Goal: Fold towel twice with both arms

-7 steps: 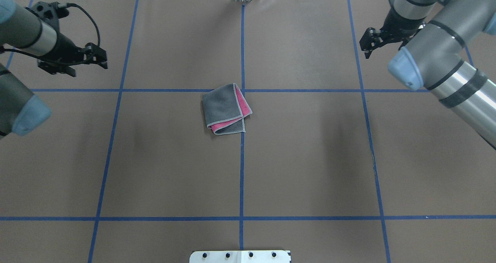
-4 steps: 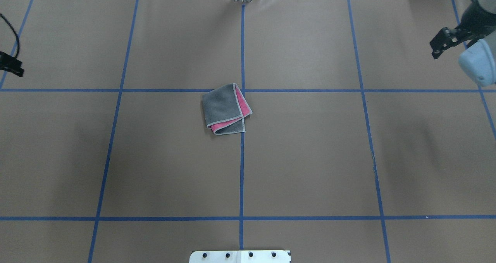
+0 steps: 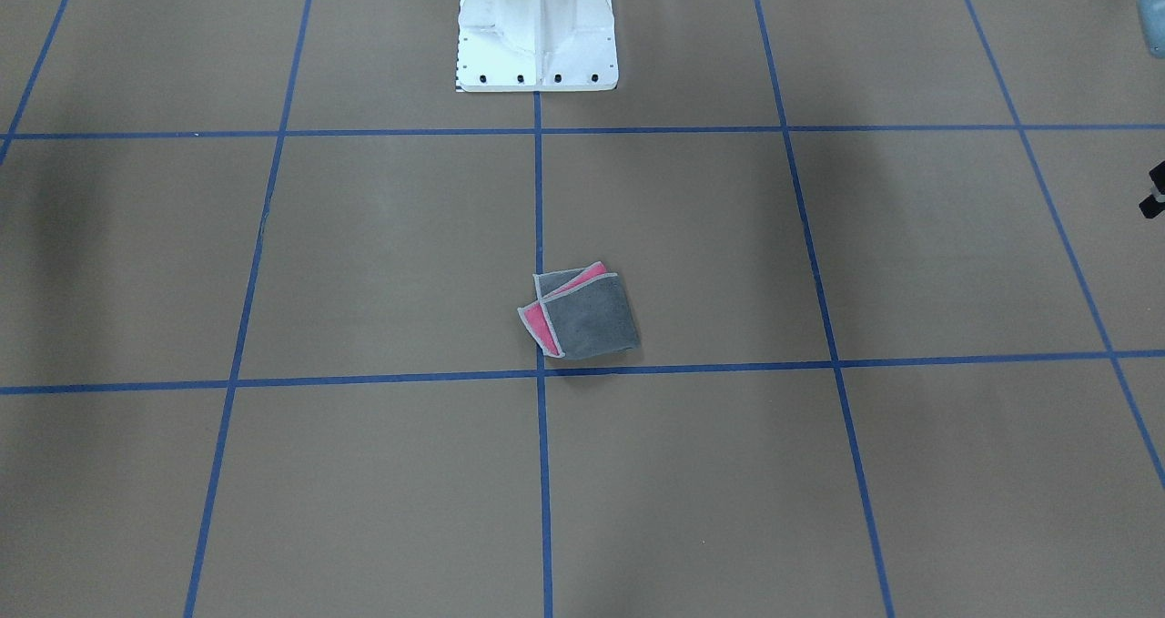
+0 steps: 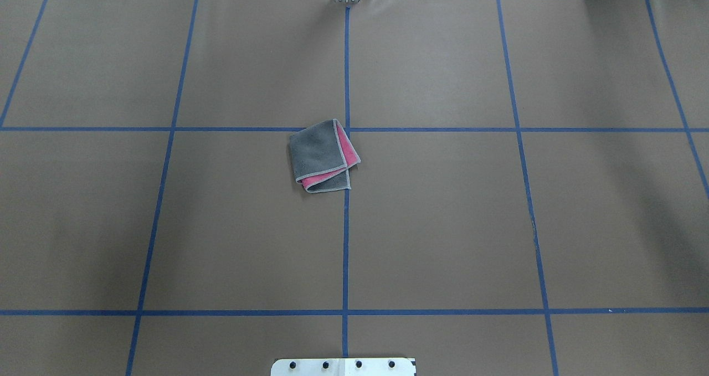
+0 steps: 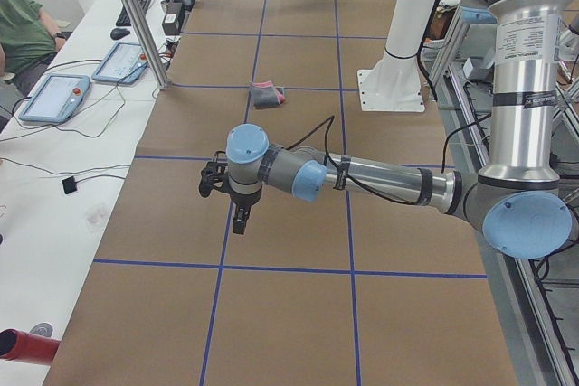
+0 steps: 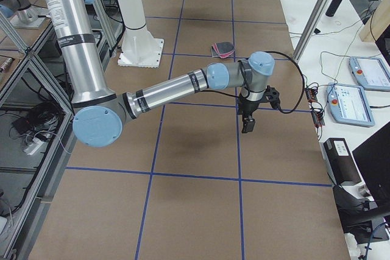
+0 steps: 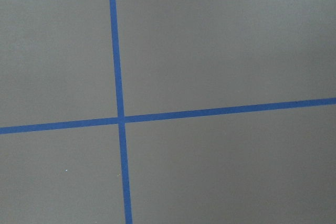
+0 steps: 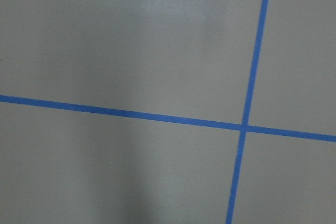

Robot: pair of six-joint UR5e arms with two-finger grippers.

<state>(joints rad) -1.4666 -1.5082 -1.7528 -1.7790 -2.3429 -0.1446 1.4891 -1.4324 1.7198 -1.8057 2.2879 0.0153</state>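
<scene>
The towel lies folded small near the table's middle, grey face up with pink strips along two edges. It also shows in the front view, the left side view and the right side view. Neither arm is in the overhead view. My left gripper hangs over the table far from the towel, toward the table's left end. My right gripper hangs far from it toward the right end. Both are open. Both wrist views show only brown table and blue tape.
The white pedestal stands at the robot's side of the table. Blue tape lines divide the brown surface. Side benches hold tablets and cables; a seated person is at the left end.
Both arms have swung outward and left the overhead view. The towel has not moved.
</scene>
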